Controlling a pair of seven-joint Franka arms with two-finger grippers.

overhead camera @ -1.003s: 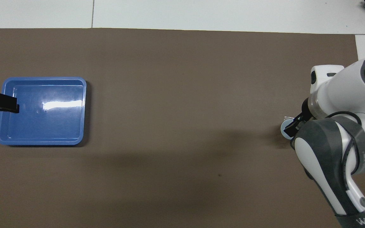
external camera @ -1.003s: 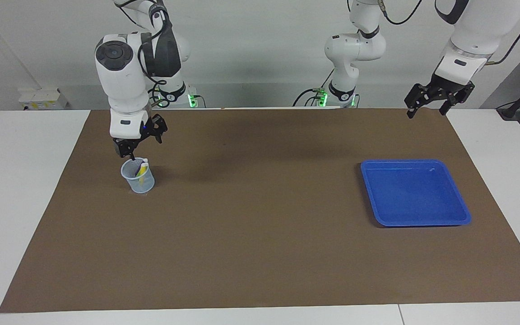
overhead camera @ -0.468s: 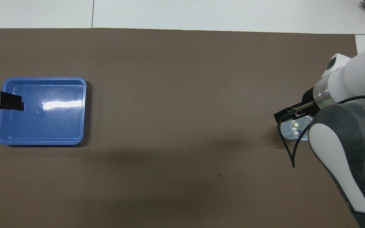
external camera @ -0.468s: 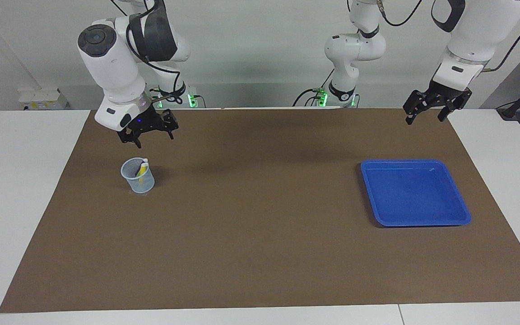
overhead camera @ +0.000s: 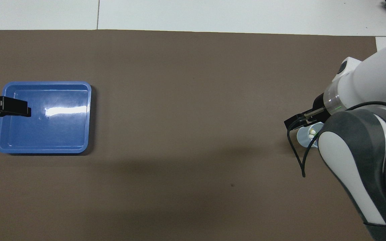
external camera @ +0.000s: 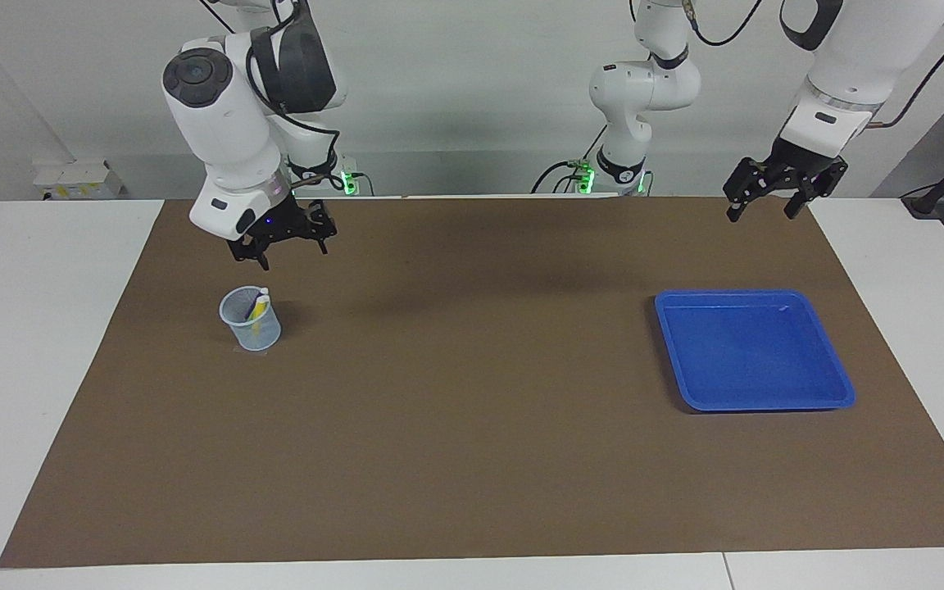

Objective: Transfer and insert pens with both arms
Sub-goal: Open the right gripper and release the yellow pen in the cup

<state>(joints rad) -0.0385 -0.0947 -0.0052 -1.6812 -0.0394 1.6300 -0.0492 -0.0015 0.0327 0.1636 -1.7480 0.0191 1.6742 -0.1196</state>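
Right hand [external camera: 285,246] is hanging with its fingers spread wide and holding nothing, over the brown mat [external camera: 472,459] beside the small clear plastic cup [external camera: 251,321], which is standing toward the right arm's end of the bench [external camera: 38,344]. Inside the cup the slim marker pens [external camera: 256,310] are leaning, a yellow one showing plainly. Left hand [external camera: 760,198] is hovering wide and empty above the shallow blue plastic tray [external camera: 841,392], which is sitting toward the left arm's end.

From overhead, the left hand [overhead camera: 12,107] is overlapping the tray [overhead camera: 45,149]. The right hand [overhead camera: 302,119] is partly covering the cup [overhead camera: 303,138], where the pens' pale caps [overhead camera: 311,134] are showing.
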